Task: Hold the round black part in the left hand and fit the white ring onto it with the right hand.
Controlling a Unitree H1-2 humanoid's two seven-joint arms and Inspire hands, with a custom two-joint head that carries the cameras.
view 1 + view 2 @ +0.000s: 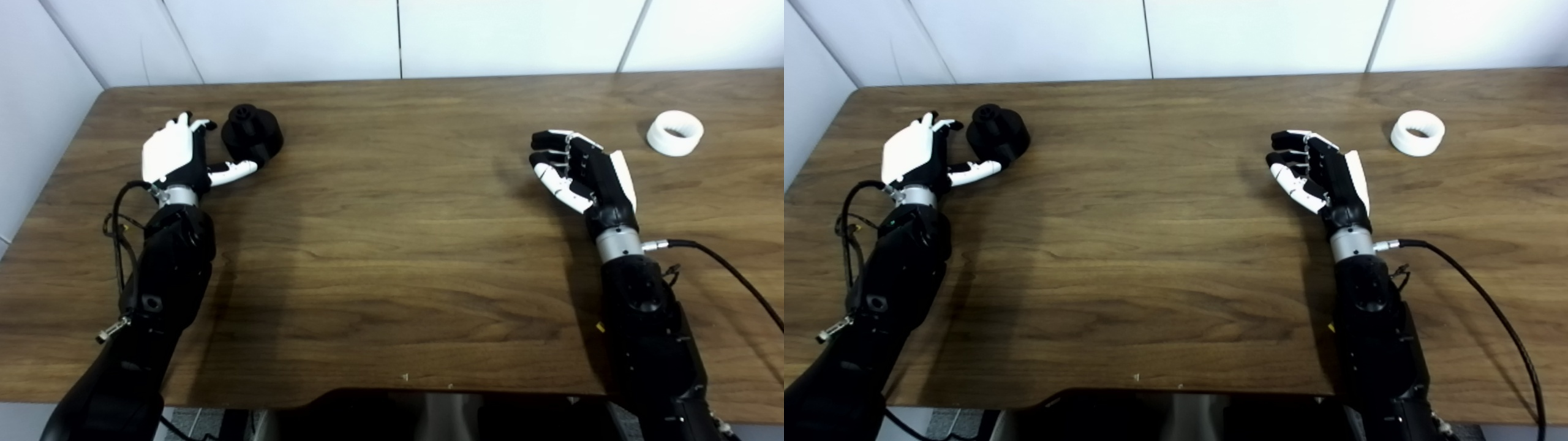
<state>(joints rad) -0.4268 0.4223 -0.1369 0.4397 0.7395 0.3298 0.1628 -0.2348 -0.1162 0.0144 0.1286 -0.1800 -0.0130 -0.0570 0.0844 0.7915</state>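
I had the left hand (174,156) upper left, fingers spread beside the black part (252,133), ready to grasp; right hand (582,171) loosely curled, empty, w/ white ring (675,132) apart upper right

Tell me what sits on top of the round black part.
A smaller black knob rises from the top of the round black part. Nothing else rests on it; the white ring lies apart. Its underside against the table is hidden.

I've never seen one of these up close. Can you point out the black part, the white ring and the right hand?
black part (252,133), left eye view, on its round body.
white ring (675,133), left eye view, on its near wall.
right hand (1323,174), right eye view, on the palm.
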